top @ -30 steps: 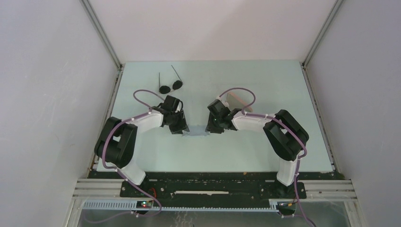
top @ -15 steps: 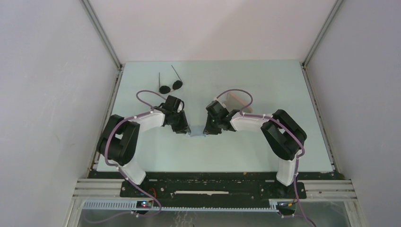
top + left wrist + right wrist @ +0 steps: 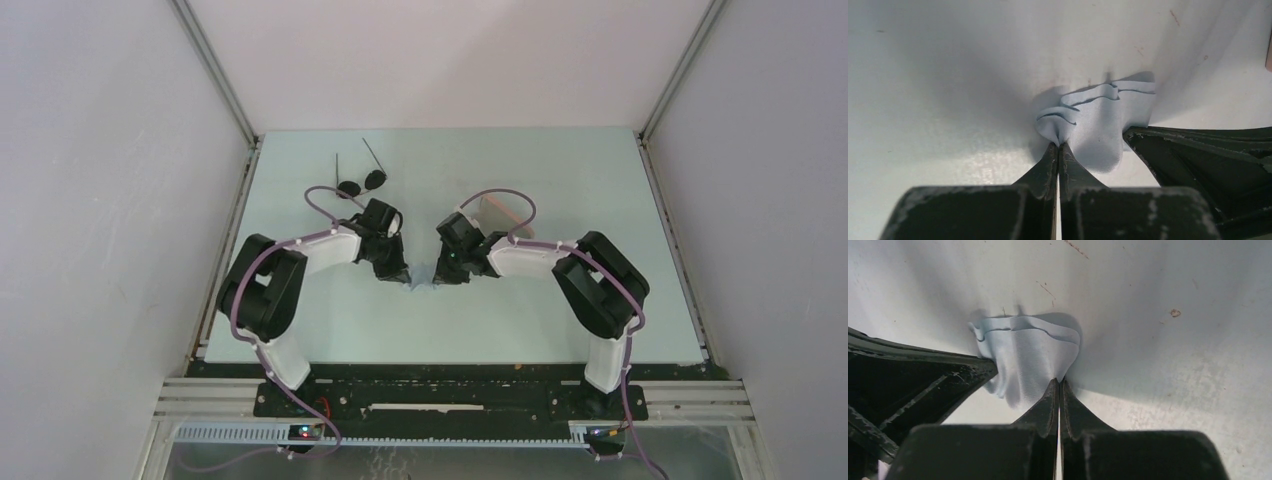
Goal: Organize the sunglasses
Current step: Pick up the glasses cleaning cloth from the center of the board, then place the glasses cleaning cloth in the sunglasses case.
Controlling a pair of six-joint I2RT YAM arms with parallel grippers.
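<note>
Both arms are closing inward since a second ago. We're watching the left gripper [image 3: 1058, 146] and right gripper [image 3: 1058, 382] clenching the blue cloth [image 3: 1098, 127]. The sunglasses [image 3: 361, 184], with round dark lenses and thin arms spread, are lying just beyond the left gripper.

One pair of sunglasses [image 3: 360, 184] is counted on the tabletop [image 3: 560, 170]. One light blue cloth [image 3: 1098, 125] is logged. One pale oblong case [image 3: 495, 211] is seen, partly hidden. Two end effectors are counted: left end effector [image 3: 1058, 146], right end effector [image 3: 1058, 382].
</note>
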